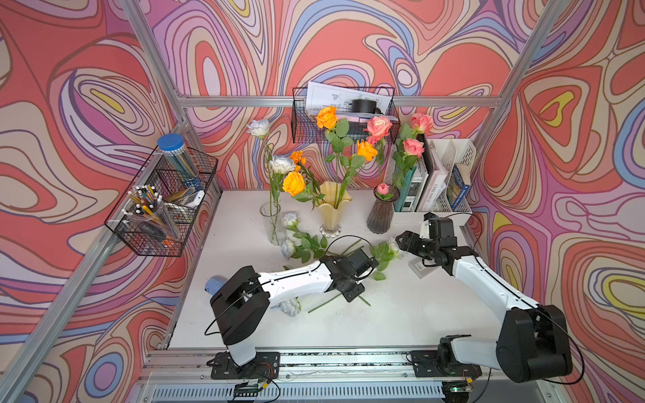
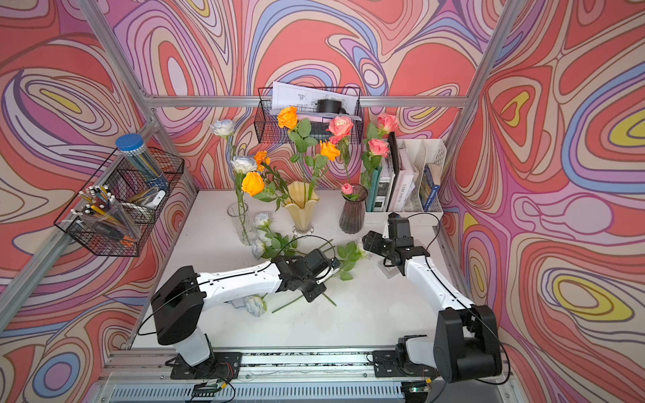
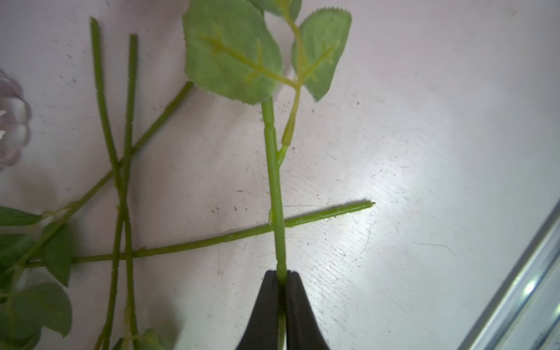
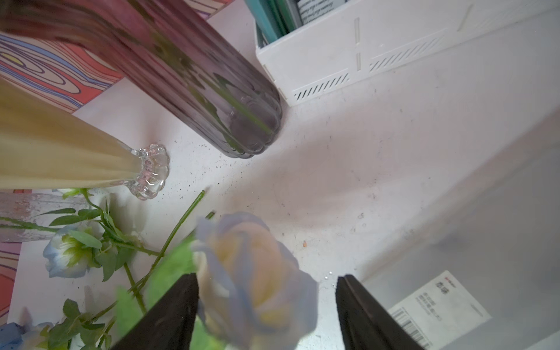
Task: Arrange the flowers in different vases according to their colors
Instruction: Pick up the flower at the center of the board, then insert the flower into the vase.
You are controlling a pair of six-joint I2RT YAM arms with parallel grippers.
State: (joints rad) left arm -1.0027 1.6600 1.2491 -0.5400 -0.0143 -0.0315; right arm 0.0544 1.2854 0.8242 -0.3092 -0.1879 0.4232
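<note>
**Orange and pink sorted; white roses left**

White tabletop (image 1: 401, 314), swirl-patterned walls all round. Far left, the clear vase (image 1: 272, 223) holds two white roses upright. Just beside its foot, and on toward the front edge, four loose white roses (image 1: 288, 248) lie flat, stems crossing. Centre back, the yellow vase (image 1: 331, 213) carries the orange blooms (image 1: 293, 183). The left gripper (image 3: 281, 277) is pinched tight on the green stem (image 3: 274, 181) of a fifth loose white rose. Next, the purple vase (image 1: 380, 214) carries the pink blooms (image 1: 378, 125). The right gripper (image 4: 266, 277) stands wide, jaws either side of that rose's bloom (image 4: 251, 266), not squeezing it. Judgement: two colours look finished; five whites remain for the clear vase.
</note>
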